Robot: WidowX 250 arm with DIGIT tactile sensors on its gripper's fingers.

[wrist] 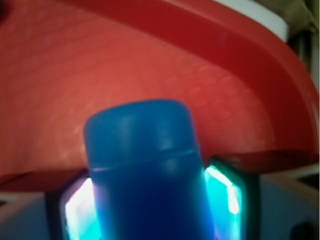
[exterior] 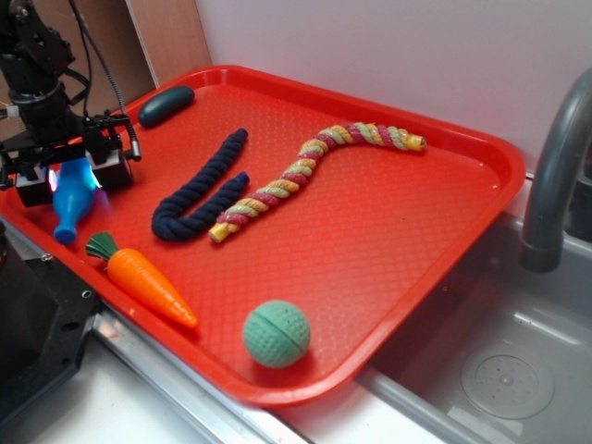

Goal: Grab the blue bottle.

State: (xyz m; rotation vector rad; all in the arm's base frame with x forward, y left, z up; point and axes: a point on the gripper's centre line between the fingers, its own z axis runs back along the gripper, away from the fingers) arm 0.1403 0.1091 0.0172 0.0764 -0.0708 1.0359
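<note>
indoors, red textured tray (exterior: 388,240) beside steel sink (exterior: 499,370), fingers (wrist: 227,192) pinching blue bottle (wrist: 145,170), white wall (exterior: 388,46) behind

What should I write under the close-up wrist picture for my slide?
Gripper fingers on both sides of the blue bottle over the red tray.

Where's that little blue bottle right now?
In the exterior view the blue bottle is at the tray's far left edge, between the hand's fingers, just above the orange carrot.
</note>
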